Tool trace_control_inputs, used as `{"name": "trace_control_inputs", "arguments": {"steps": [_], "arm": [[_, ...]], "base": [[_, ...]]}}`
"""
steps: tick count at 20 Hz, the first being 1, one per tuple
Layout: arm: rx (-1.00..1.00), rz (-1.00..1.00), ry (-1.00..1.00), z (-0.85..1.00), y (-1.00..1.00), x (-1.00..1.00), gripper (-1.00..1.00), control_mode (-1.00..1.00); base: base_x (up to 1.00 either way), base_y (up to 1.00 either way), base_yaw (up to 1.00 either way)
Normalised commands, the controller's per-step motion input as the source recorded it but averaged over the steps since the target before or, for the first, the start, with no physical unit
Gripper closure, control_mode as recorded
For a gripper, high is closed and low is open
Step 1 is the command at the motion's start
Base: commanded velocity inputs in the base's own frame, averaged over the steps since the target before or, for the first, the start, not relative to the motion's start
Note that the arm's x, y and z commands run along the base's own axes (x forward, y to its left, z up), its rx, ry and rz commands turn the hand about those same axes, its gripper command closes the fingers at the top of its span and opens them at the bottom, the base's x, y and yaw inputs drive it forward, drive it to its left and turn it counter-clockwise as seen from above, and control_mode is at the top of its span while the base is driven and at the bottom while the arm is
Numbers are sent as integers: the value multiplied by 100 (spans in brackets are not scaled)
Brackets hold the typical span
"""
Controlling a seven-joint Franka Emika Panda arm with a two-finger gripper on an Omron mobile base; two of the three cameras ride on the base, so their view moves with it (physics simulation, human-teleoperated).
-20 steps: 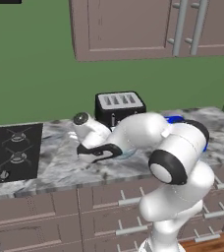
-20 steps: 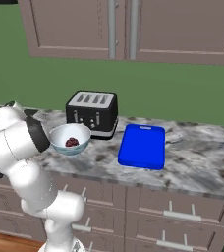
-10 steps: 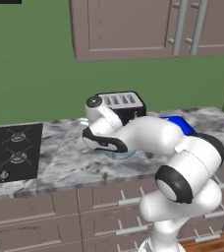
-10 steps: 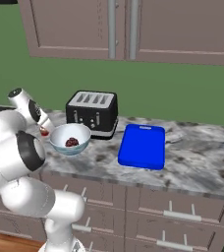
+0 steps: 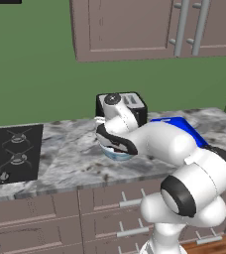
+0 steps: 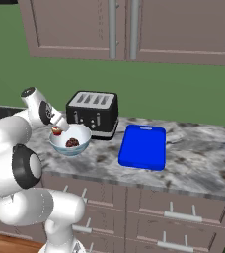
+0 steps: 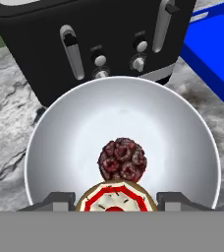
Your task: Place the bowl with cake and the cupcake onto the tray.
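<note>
One bowl (image 7: 121,147) sits on the marble counter (image 6: 198,158) just in front of the black toaster (image 6: 93,112), and I can see the dark cake lump (image 7: 122,160) lying near its middle. From my hand camera the cupcake (image 7: 116,198) shows at the bottom edge, pale frosting with red rings, sitting between the two finger tips, right over the edge of the bowl. In the right base view the cupcake (image 6: 57,131) appears as a small red spot at the gripper (image 6: 58,129), just above the bowl's (image 6: 70,140) left rim. The jaws look closed in on the cupcake from both sides, though I can't make out the contact itself. The tray (image 6: 142,147) lies flat on the counter to the right of the toaster, apart from the bowl, with nothing on it. In the left base view my arm covers most of the bowl (image 5: 116,154), and a black stove (image 5: 11,154) sits at the counter's left end.
</note>
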Motion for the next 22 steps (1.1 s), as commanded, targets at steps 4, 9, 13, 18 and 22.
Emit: {"name": "trace_control_inputs", "arguments": {"steps": [4, 9, 13, 18, 22], "arm": [[-3, 18, -2, 12, -68, -15, 100, -100], [0, 16, -2, 0, -75, -17, 100, -100], [0, 13, -2, 0, -76, -9, 100, -100], [0, 3, -1, 0, -77, 0, 100, -100], [0, 0, 0, 0, -73, 3, 100, -100]], "base": [[0, 0, 0], [0, 0, 0], [0, 0, 0], [0, 0, 0], [0, 0, 0]]}}
